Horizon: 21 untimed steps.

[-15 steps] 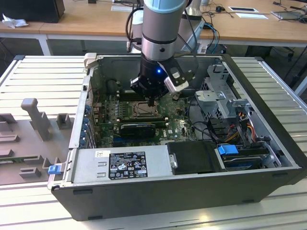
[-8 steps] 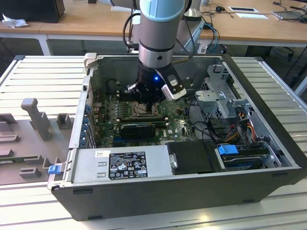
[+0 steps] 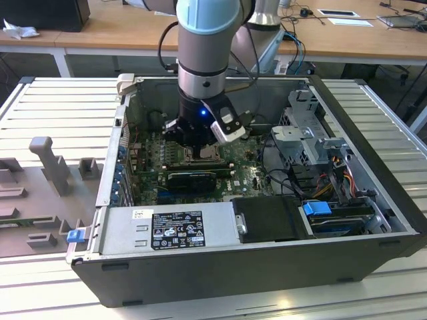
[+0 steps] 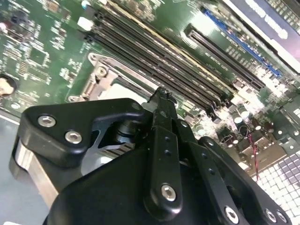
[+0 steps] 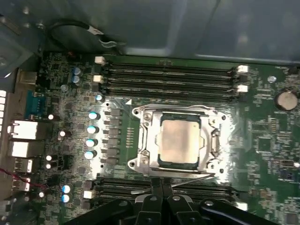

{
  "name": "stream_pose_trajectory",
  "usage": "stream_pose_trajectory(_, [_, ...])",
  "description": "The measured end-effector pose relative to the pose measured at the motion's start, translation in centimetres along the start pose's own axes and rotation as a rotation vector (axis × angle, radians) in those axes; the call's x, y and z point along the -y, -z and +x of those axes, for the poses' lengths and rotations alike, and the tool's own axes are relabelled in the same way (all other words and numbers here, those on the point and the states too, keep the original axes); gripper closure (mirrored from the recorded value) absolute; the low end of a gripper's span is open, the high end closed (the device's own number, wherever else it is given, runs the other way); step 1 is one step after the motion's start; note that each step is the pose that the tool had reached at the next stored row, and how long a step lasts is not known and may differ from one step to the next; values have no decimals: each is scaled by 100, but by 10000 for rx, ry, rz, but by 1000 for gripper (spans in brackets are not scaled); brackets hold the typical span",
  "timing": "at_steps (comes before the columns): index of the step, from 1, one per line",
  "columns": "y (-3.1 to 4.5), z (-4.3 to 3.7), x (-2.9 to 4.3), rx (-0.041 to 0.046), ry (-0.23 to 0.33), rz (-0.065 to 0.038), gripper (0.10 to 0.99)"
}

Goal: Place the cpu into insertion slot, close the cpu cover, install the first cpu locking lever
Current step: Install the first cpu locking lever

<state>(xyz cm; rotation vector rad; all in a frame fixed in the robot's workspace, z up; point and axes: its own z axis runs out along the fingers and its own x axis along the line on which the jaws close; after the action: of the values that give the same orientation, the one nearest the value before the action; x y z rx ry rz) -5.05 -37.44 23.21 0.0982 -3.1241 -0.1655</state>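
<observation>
In the first wrist view the cpu (image 5: 179,140), silver-topped, lies flat in the insertion slot (image 5: 140,162). The cpu cover (image 5: 149,136) is down around it, framing the chip in its window. A thin wire locking lever (image 5: 197,178) runs slanted along the socket's edge nearest the fingers. My gripper (image 5: 161,183) is shut, its tips together right at that lever; whether they touch it I cannot tell. In the second wrist view my gripper (image 4: 161,96) points at the socket's metal frame (image 4: 101,72). In the exterior view my gripper (image 3: 198,148) hangs low over the socket inside the open computer case.
Long black memory slots (image 5: 168,77) flank the socket on both sides. A black graphics card (image 3: 192,179) lies just in front of it, then the power supply (image 3: 167,227). A drive cage (image 3: 313,133) and cables fill the exterior view's right. The case walls (image 3: 110,160) enclose everything.
</observation>
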Motion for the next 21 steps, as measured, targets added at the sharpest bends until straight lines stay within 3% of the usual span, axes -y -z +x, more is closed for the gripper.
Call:
stream_pose_trajectory(3, [-35, 56, 5, 5, 34, -62, 980])
stream_pose_trajectory(10, [-174, 83, 23, -33, 399, -101, 980])
stream_pose_trajectory(11, [-179, 95, 33, -28, 408, -175, 980])
stream_pose_trajectory(12, [-179, 111, 59, -2, 415, -453, 980])
stream_pose_trajectory(17, [-168, 127, 171, 69, 428, -1241, 980])
stream_pose_trajectory(19, [-163, 134, 226, 83, 432, -1402, 980])
stream_pose_trajectory(21, [-154, 170, 313, 91, 430, -1444, 980])
